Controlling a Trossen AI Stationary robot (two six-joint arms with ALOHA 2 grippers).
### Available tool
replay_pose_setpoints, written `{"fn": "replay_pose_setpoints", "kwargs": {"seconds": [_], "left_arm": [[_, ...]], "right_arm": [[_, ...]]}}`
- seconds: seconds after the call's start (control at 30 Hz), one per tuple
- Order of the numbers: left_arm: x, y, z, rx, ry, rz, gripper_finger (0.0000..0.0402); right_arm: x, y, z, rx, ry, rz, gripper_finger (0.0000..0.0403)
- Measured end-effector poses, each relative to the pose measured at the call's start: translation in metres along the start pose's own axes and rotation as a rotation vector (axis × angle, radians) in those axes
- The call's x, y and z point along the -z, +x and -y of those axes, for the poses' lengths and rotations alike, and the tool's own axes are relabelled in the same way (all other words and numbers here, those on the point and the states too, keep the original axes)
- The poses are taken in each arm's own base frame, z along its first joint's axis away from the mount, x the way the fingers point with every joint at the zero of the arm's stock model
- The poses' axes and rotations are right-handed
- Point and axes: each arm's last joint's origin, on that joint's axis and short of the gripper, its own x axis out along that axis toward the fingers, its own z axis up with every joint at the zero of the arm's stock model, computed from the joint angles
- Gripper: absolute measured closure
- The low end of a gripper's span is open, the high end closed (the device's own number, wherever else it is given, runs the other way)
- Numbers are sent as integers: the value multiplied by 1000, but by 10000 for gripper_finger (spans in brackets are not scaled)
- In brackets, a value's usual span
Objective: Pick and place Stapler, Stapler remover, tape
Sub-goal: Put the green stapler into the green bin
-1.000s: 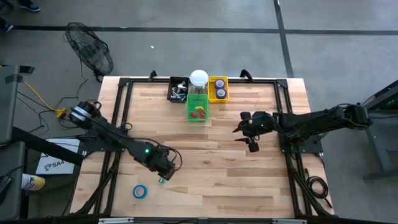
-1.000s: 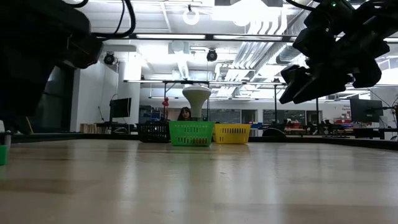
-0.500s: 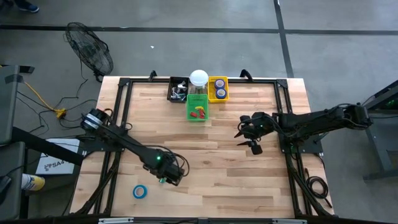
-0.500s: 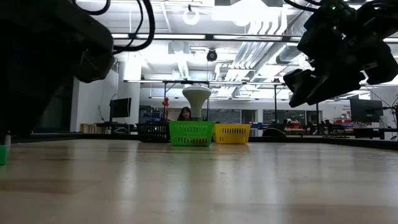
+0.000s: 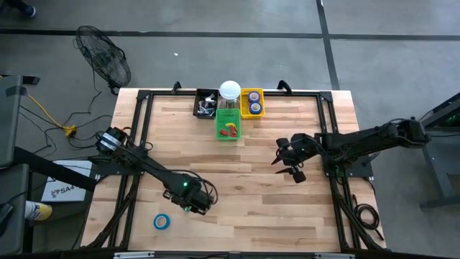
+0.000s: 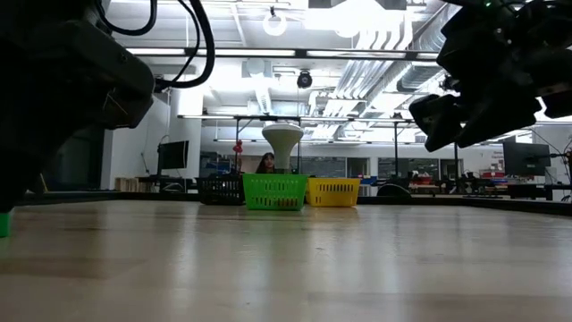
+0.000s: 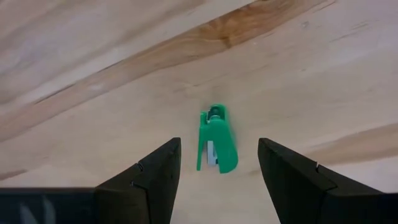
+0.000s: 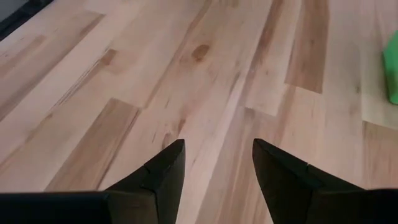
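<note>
The left gripper (image 5: 192, 208) is seen low over the near-left part of the table (image 5: 244, 208), its fingers (image 7: 149, 180) spread apart and holding nothing. A small green stapler (image 7: 217, 140) is lying on the bare wood directly ahead of those fingers, framed between them but not touched. A blue tape roll (image 5: 162, 221) is lying flat on the table just to the near-left of that gripper, apart from it.

The right gripper (image 5: 293, 173) is held above the right-centre of the table, jaws released and empty, with only wood grain shown beneath its fingers (image 8: 163, 171).

At the far edge, three baskets are lined up: a black basket (image 5: 206, 105) on the left, a green basket (image 5: 228, 124) in the middle, and a yellow basket (image 5: 252, 103) on the right with two more tape rolls (image 5: 254, 101) inside. A white round-topped jar (image 5: 229, 91) is stood at the green basket's far end.
</note>
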Motion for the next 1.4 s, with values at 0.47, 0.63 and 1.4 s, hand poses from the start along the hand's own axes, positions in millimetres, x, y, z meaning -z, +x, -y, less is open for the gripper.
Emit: {"fn": "replay_pose_setpoints", "kwargs": {"seconds": [0.47,0.63,1.4], "left_arm": [[-2,18,4,-39,-15,-42,193],[-2,19,4,-38,-14,-47,193],[-1,20,8,2,53,-63,324]], "right_arm": [[-1,1,-4,-14,-29,1,224],[-1,1,-4,-14,-28,1,224],[-1,1,-4,-14,-27,-1,224]]}}
